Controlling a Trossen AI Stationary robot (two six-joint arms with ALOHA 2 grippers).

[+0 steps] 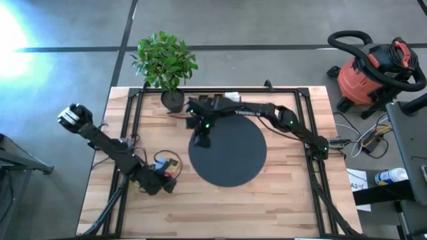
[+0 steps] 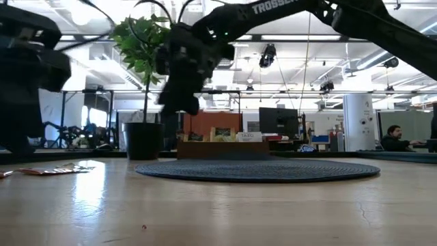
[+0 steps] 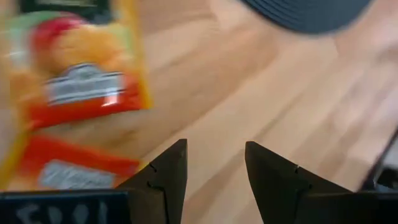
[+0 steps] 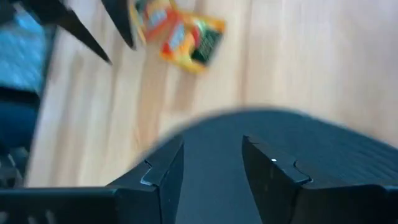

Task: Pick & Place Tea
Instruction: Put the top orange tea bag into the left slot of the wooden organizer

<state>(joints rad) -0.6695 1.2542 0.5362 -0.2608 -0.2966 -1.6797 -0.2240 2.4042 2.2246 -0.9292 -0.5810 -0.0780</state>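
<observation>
A few tea sachets [image 1: 167, 162], yellow and orange-red, lie flat on the wooden table left of the black disc [image 1: 227, 150]. My left gripper [image 1: 168, 185] hovers just on their near side, open; its wrist view shows a yellow sachet [image 3: 81, 81] and an orange-red one [image 3: 68, 171] beside the fingers, with nothing between them. My right gripper [image 1: 201, 139] hangs open above the disc's far left part [image 4: 311, 162], tilted down toward the sachets [image 4: 180, 34]. The low view shows the sachets [image 2: 51, 171] at the left and the right gripper [image 2: 181, 96] well above the disc [image 2: 259, 169].
A potted plant [image 1: 172, 100] stands at the table's far edge, close behind the right arm. A brown box [image 2: 218, 147] sits beyond the disc. Black frame rails [image 1: 133, 127] run along the table's left and right sides. Bare wood lies near the front edge [image 1: 227, 213].
</observation>
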